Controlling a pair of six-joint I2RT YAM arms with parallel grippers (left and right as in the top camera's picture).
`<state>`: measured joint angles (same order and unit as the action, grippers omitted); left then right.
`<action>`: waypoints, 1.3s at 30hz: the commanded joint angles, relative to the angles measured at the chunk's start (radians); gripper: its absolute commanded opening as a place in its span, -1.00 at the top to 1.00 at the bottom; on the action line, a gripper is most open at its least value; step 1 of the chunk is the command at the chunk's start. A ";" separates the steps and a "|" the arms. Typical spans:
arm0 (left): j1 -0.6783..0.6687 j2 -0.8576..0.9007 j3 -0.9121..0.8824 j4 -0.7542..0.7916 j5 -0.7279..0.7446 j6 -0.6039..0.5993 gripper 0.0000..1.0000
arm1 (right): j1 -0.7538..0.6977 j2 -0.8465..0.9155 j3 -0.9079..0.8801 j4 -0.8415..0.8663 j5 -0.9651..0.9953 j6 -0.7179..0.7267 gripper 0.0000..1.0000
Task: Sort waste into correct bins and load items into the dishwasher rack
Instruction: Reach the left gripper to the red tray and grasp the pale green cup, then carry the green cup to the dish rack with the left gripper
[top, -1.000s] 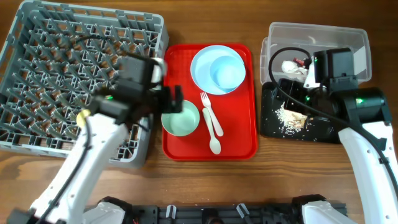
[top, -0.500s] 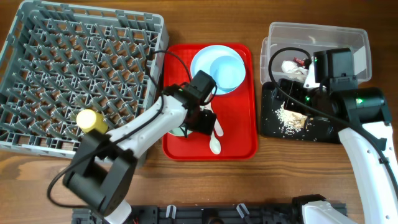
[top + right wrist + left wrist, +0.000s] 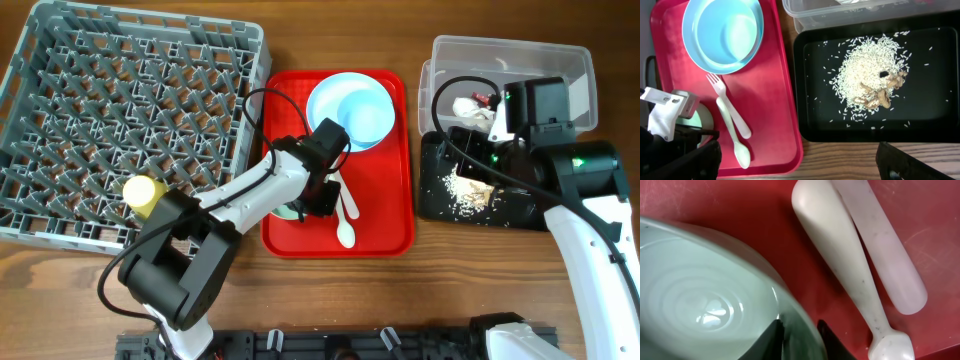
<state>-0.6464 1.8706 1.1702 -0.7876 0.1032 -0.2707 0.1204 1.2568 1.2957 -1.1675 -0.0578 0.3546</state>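
Since a second ago the left arm has swung off the rack's (image 3: 60, 120) front corner and dropped low into the red tray (image 3: 385, 215), while the right arm has not shifted. Left gripper (image 3: 800, 337) sits at the right rim of the saucer (image 3: 705, 300), one finger inside the rim and one outside. I cannot tell whether they pinch it yet. From overhead the saucer lies at the red tray's left lip, close to the rack wall and mostly hidden under the arm.

Just right of the gripper lie the spoon (image 3: 840, 265) and fork (image 3: 885, 250), side by side and touching, so room on that side is tight. Beyond them the red tray's right half is bare. Plate (image 3: 322, 105) with the bowl (image 3: 365, 115) in it fills the tray's far end.

Rack pegs stand free except near the front edge, where the cup (image 3: 143, 190) rests.

Right gripper (image 3: 800, 150) hangs over the far part of the black tray (image 3: 815, 100), fingers wide apart and holding nothing. Scraps (image 3: 867, 82) are heaped near that tray's middle. Its far edge meets the tub (image 3: 560, 60), which holds the tissue (image 3: 468, 106) and wrapper (image 3: 488, 99). A narrow strip of table (image 3: 330, 30) parts the two trays
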 commanded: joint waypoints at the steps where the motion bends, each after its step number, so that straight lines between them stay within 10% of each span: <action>1: -0.002 -0.005 0.014 0.003 0.000 0.002 0.56 | -0.004 -0.004 -0.001 -0.001 0.021 0.012 -0.99; 25: 0.018 -0.207 0.228 -0.147 -0.010 0.011 0.92 | -0.004 -0.004 -0.001 -0.002 0.021 0.012 -1.00; 39: 0.467 -0.398 0.258 -0.156 0.342 0.223 0.92 | -0.004 -0.004 -0.001 -0.002 0.021 0.012 -1.00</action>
<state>-0.3096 1.4868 1.4139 -0.9424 0.2436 -0.1577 0.1204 1.2568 1.2957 -1.1675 -0.0578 0.3546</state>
